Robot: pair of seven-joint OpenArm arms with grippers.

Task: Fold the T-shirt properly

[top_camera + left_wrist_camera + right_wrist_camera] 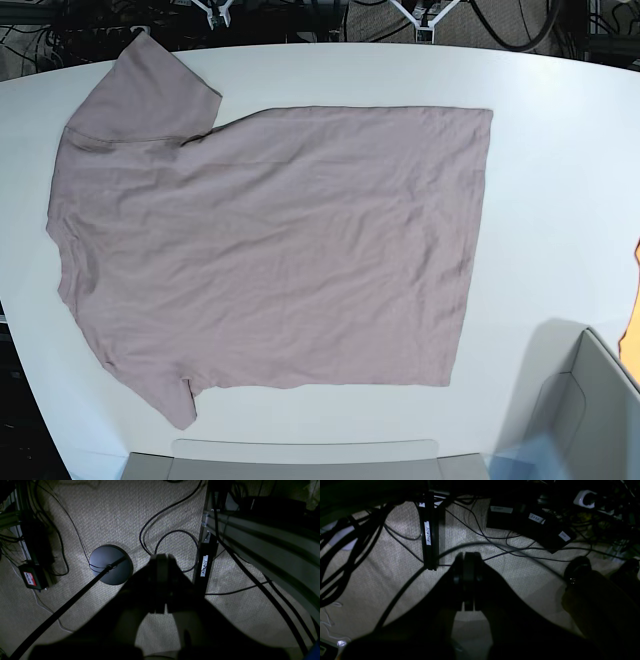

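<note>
The T-shirt, dusty mauve, lies spread flat on the white table in the base view. Its neck end is to the left, its hem to the right, one sleeve at the top left and one at the bottom left. Both grippers show at the top edge of the base view. In the left wrist view my left gripper hangs over the carpet floor with its jaws together and nothing in them. In the right wrist view my right gripper is likewise shut and empty over the floor. No cloth shows in either wrist view.
A grey box stands at the table's front right and a flat grey tray at the front edge. On the floor are a round black stand base, a labelled table leg, power bricks and several cables.
</note>
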